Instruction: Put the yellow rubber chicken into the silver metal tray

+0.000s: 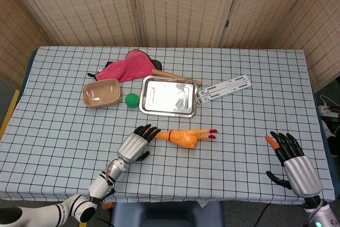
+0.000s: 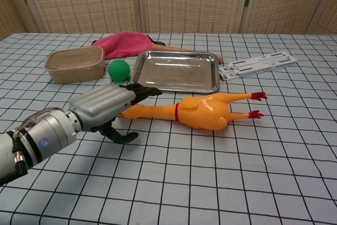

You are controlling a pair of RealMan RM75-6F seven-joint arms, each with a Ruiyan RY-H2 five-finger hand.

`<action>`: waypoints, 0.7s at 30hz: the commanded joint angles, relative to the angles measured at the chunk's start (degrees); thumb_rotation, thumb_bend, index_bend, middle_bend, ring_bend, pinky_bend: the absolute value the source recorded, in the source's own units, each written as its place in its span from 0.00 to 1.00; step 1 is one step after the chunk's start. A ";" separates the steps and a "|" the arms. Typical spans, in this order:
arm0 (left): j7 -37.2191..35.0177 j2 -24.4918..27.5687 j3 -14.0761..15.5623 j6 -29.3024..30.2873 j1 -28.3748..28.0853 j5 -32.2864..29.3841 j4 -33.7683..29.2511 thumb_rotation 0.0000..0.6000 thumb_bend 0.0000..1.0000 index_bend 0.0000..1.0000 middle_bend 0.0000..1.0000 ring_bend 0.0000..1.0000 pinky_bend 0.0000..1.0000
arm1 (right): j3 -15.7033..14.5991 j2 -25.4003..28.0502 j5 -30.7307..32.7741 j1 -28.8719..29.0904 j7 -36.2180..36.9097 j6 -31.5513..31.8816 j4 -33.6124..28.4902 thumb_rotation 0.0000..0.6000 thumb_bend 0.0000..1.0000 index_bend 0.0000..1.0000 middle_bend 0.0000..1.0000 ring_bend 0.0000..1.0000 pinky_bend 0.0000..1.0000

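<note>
A checked cloth point(image 1: 64, 131) is spread over the table, and woven screens point(image 1: 180, 3) are set behind it. A tan tub point(image 1: 101, 92) is placed at the left, with a green ball point(image 1: 132, 98) just beside it on the right. A pink towel point(image 1: 127, 65) is heaped behind the tub, and something black point(image 1: 94, 74) is partly covered at its left edge. A wooden handle point(image 1: 172, 75) is seen emerging from beneath the towel toward the right. A white slotted strip point(image 1: 224, 88) is laid at an angle further right.
</note>
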 commanded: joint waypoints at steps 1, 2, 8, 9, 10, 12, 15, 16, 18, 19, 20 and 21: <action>-0.80 -2.19 -0.48 -0.93 -1.80 -0.69 2.71 1.00 0.35 0.05 0.08 0.02 0.15 | 0.16 0.10 0.23 0.02 0.08 0.02 -0.02 1.00 0.13 0.00 0.00 0.00 0.00; -1.02 -2.73 -0.59 -1.17 -2.22 -0.90 3.45 1.00 0.35 0.05 0.08 0.03 0.15 | 0.22 0.14 0.29 -0.01 0.13 0.11 -0.03 1.00 0.13 0.00 0.00 0.00 0.00; -3.82 -5.75 -0.55 -0.73 -4.36 -0.46 8.99 1.00 0.35 0.10 0.12 0.09 0.19 | 0.54 0.43 0.77 -0.19 0.34 0.53 0.00 1.00 0.13 0.00 0.00 0.00 0.00; -4.25 -6.23 -0.55 -0.53 -4.61 -0.39 9.93 1.00 0.35 0.11 0.13 0.09 0.19 | 0.61 0.43 0.86 -0.20 0.34 0.57 0.02 1.00 0.13 0.00 0.00 0.00 0.00; -4.90 -6.83 -0.56 -0.38 -4.89 -0.41 11.09 1.00 0.35 0.13 0.14 0.10 0.19 | 0.69 0.42 0.99 -0.19 0.32 0.55 0.05 1.00 0.13 0.00 0.00 0.00 0.00; -6.17 -7.87 -0.61 -0.07 -5.36 -0.47 13.04 1.00 0.35 0.17 0.18 0.12 0.21 | 0.77 0.39 1.19 -0.15 0.19 0.37 0.12 1.00 0.13 0.00 0.00 0.00 0.00; -7.79 -9.26 -0.50 0.18 -6.07 -0.41 15.99 1.00 0.35 0.25 0.24 0.16 0.24 | 0.79 0.37 1.38 -0.11 0.07 0.13 0.18 1.00 0.13 0.00 0.00 0.00 0.00; -8.09 -9.65 -0.41 0.19 -6.28 -0.38 16.93 1.00 0.35 0.27 0.25 0.17 0.25 | 0.79 0.40 1.42 -0.11 0.09 0.11 0.18 1.00 0.13 0.00 0.00 0.00 0.00; -8.81 -10.56 -0.23 0.47 -6.63 -0.32 19.01 1.00 0.35 0.30 0.28 0.19 0.28 | 0.78 0.48 1.45 -0.11 0.17 0.07 0.24 1.00 0.13 0.00 0.00 0.00 0.00; -9.26 -11.02 -0.19 0.98 -6.69 -0.19 19.89 1.00 0.36 0.33 0.30 0.21 0.30 | 0.77 0.53 1.48 -0.12 0.22 0.05 0.27 1.00 0.13 0.00 0.00 0.00 0.00; -9.92 -11.56 -0.20 1.74 -6.70 0.00 20.80 1.00 0.36 0.37 0.35 0.24 0.33 | 0.77 0.55 1.50 -0.12 0.24 0.03 0.29 1.00 0.13 0.00 0.00 0.00 0.00; -11.13 -12.37 -0.24 3.18 -6.62 0.36 21.99 1.00 0.38 0.42 0.40 0.28 0.36 | 0.75 0.57 1.53 -0.13 0.25 -0.01 0.35 1.00 0.13 0.00 0.00 0.00 0.00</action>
